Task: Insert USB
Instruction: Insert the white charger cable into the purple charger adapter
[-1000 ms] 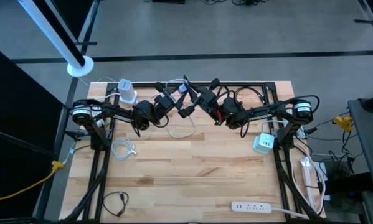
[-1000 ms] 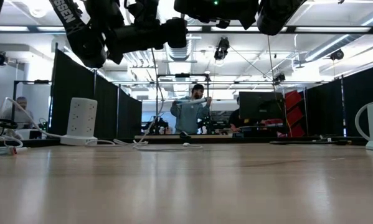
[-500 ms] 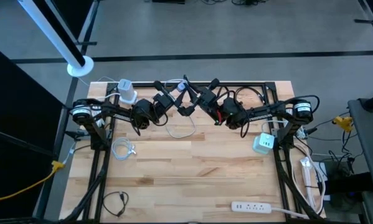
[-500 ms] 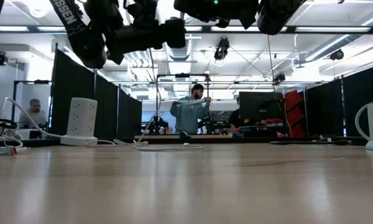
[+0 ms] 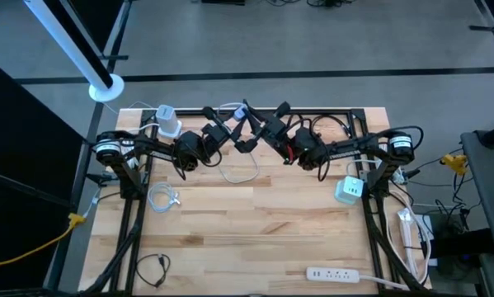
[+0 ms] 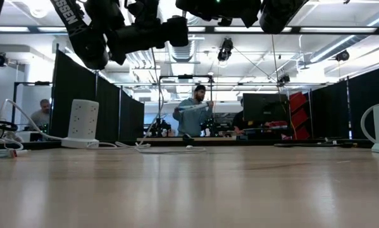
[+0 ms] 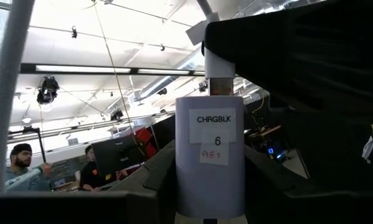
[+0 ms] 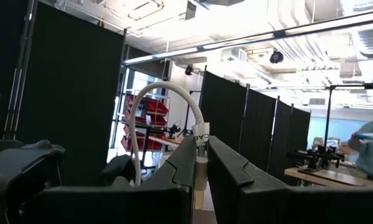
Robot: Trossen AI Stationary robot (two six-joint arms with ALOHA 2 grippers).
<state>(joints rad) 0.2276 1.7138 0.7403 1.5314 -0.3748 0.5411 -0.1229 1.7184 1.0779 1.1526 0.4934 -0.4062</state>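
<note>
High above the table's far middle my two grippers meet. My left gripper (image 5: pixel 232 124) (image 7: pixel 210 163) is shut on a white charger block (image 7: pixel 210 155) labelled CHRGBLK 6. My right gripper (image 5: pixel 249 134) (image 8: pixel 200 163) is shut on the plug end of a white USB cable (image 8: pixel 164 87). In the left wrist view the white plug (image 7: pixel 218 67) stands right at the block's far end (image 7: pixel 220 89); I cannot tell how far in it sits. The cable's slack loop (image 5: pixel 243 174) lies on the table below. My left gripper pinches the charger block by its two long sides (image 7: pixel 181 168) between its two fingers. The fingers come from the table's left, slanting upward, and lie along the block. The block is lifted clear, its labelled face toward the wrist camera. My right gripper pinches the white cable just behind its plug, at the labelled sleeve (image 8: pixel 200 134), between its two fingers. The fingers come from the table's right, slanting upward. The cable arches up past the fingers and drops back down, slack, clear of the table here.
A white power tower (image 5: pixel 168 121) stands at the far left, and a coiled white cable (image 5: pixel 162 198) lies nearer. A black cable (image 5: pixel 152 266) lies near left, a power strip (image 5: pixel 337 273) near right, and a pale green adapter (image 5: pixel 350 190) at the right. People stand in the room behind.
</note>
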